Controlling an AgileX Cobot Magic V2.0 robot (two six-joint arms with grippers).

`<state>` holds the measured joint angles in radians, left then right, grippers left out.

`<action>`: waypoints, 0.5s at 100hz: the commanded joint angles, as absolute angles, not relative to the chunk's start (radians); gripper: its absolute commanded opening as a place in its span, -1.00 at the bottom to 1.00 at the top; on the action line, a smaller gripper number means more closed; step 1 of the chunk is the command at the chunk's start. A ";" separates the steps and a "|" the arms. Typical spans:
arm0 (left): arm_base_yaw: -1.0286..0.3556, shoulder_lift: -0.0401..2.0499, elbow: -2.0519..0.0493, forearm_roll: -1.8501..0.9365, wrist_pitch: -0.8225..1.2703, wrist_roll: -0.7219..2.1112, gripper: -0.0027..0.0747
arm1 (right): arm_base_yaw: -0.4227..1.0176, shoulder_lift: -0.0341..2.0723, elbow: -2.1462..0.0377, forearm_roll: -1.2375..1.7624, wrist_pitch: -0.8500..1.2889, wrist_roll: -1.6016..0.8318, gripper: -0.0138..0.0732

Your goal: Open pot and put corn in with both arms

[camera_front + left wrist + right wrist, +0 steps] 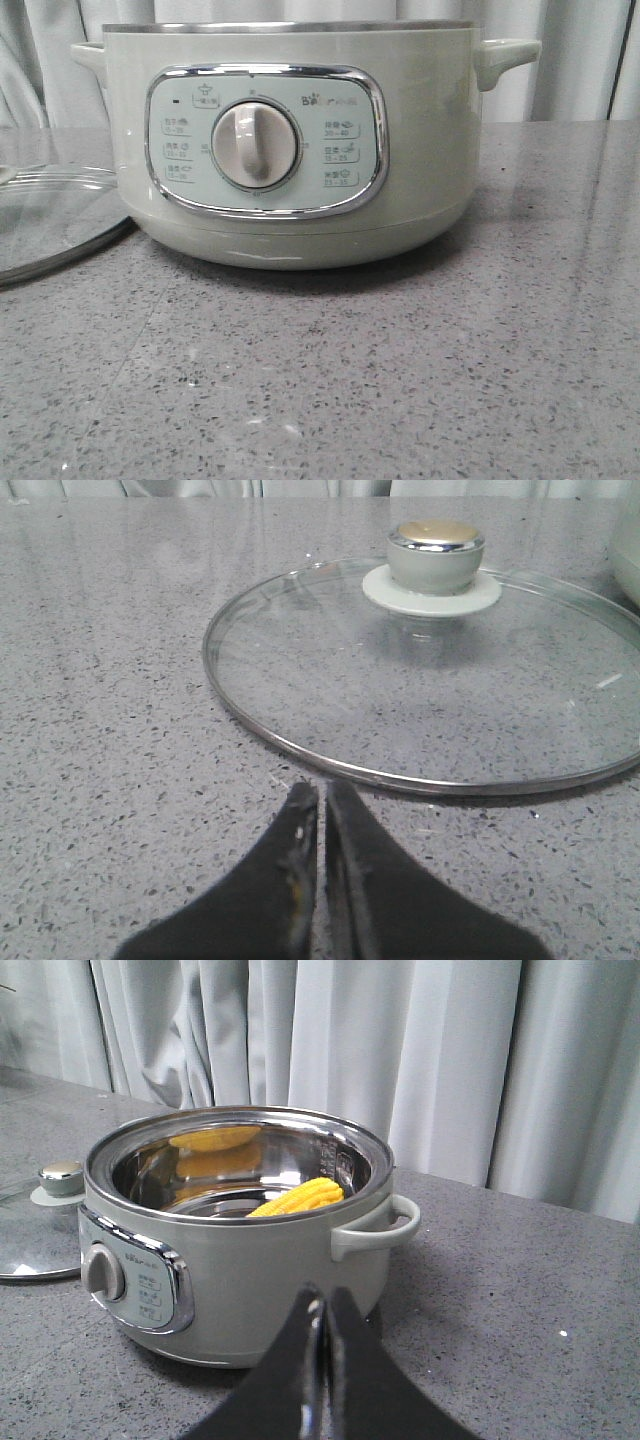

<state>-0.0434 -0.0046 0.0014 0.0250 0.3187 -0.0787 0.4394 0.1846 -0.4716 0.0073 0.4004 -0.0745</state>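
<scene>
The pot (235, 1250) stands open on the table (400, 380) just ahead of the right gripper (322, 1310), whose fingers are pressed together and empty; the corn (298, 1198) lies inside the pot, against its wall nearest that gripper. The left gripper (322, 805) is likewise closed on nothing; the lid (430, 680) lies flat on the table just beyond its fingertips, knob (435, 552) up, beside the pot.

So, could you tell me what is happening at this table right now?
Nothing is being handled at this moment. The pot stands open on the grey table, and the corn already lies inside it against the steel wall. The glass lid rests flat on the table on the pot's left-arm side, knob up. The left pincer is shut and empty just short of the lid's rim, and the right pincer is shut and empty, facing the pot.
</scene>
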 commanded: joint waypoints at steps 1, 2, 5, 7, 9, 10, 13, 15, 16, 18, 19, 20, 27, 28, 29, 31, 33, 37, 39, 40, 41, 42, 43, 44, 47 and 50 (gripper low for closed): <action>-0.041 -0.036 0.024 0.027 0.260 -0.087 -0.98 | 0.438 0.194 -0.495 -0.006 0.324 -0.081 -0.85; -0.041 -0.036 0.024 0.027 0.260 -0.087 -0.98 | 0.438 0.194 -0.495 -0.006 0.324 -0.081 -0.85; -0.041 -0.036 0.024 0.027 0.260 -0.087 -0.98 | 0.438 0.194 -0.495 -0.006 0.324 -0.081 -0.85; -0.041 -0.036 0.024 0.027 0.260 -0.087 -0.98 | 0.438 0.194 -0.495 -0.006 0.324 -0.081 -0.85; -0.041 -0.036 0.024 0.027 0.260 -0.087 -0.98 | 0.438 0.194 -0.495 -0.006 0.324 -0.081 -0.85; -0.041 -0.036 0.024 0.027 0.260 -0.087 -0.98 | 0.438 0.194 -0.495 -0.006 0.324 -0.081 -0.85; -0.041 -0.036 0.024 0.027 0.260 -0.087 -0.98 | 0.438 0.194 -0.495 -0.006 0.324 -0.081 -0.85; -0.041 -0.036 0.024 0.027 0.260 -0.087 -0.98 | 0.438 0.194 -0.495 -0.006 0.324 -0.081 -0.85; -0.041 -0.036 0.024 0.027 0.260 -0.087 -0.98 | 0.438 0.194 -0.495 -0.006 0.324 -0.081 -0.85; -0.041 -0.036 0.024 0.027 0.260 -0.087 -0.98 | 0.438 0.194 -0.495 -0.006 0.324 -0.081 -0.85; -0.041 -0.036 0.024 0.027 0.260 -0.087 -0.98 | 0.438 0.194 -0.495 -0.006 0.324 -0.081 -0.85; -0.041 -0.036 0.024 0.027 0.260 -0.087 -0.98 | 0.438 0.194 -0.495 -0.006 0.324 -0.081 -0.85; -0.041 -0.036 0.024 0.027 0.260 -0.087 -0.98 | 0.438 0.194 -0.495 -0.006 0.324 -0.081 -0.85; -0.041 -0.036 0.024 0.027 0.260 -0.087 -0.98 | 0.438 0.194 -0.495 -0.006 0.324 -0.081 -0.85; -0.041 -0.036 0.024 0.027 0.260 -0.087 -0.98 | 0.438 0.194 -0.495 -0.006 0.324 -0.081 -0.85; -0.041 -0.036 0.024 0.027 0.260 -0.087 -0.98 | 0.438 0.194 -0.495 -0.006 0.324 -0.081 -0.85; -0.041 -0.036 0.024 0.027 0.260 -0.087 -0.98 | 0.438 0.194 -0.495 -0.006 0.324 -0.081 -0.85; -0.041 -0.036 0.024 0.027 0.260 -0.087 -0.98 | 0.438 0.194 -0.495 -0.006 0.324 -0.081 -0.85; -0.041 -0.036 0.024 0.027 0.260 -0.087 -0.98 | 0.438 0.194 -0.495 -0.006 0.324 -0.081 -0.85; -0.041 -0.036 0.024 0.027 0.260 -0.087 -0.98 | 0.438 0.194 -0.493 -0.006 0.324 -0.081 -0.85; -0.041 -0.036 0.024 0.027 0.260 -0.087 -0.98 | 0.438 0.194 -0.493 -0.006 0.324 -0.081 -0.85; -0.041 -0.036 0.024 0.027 0.260 -0.087 -0.98 | 0.438 0.194 -0.493 -0.006 0.324 -0.081 -0.85; -0.041 -0.036 0.024 0.027 0.260 -0.087 -0.98 | 0.438 0.194 -0.493 -0.006 0.324 -0.081 -0.85; -0.041 -0.036 0.024 0.027 0.260 -0.087 -0.98 | 0.438 0.194 -0.493 -0.006 0.324 -0.081 -0.85; -0.041 -0.036 0.024 0.027 0.260 -0.087 -0.98 | 0.438 0.194 -0.489 -0.017 0.324 -0.084 -0.85; -0.041 -0.036 0.024 0.027 0.260 -0.087 -0.98 | 0.433 0.194 -0.484 -0.059 0.319 -0.084 -0.85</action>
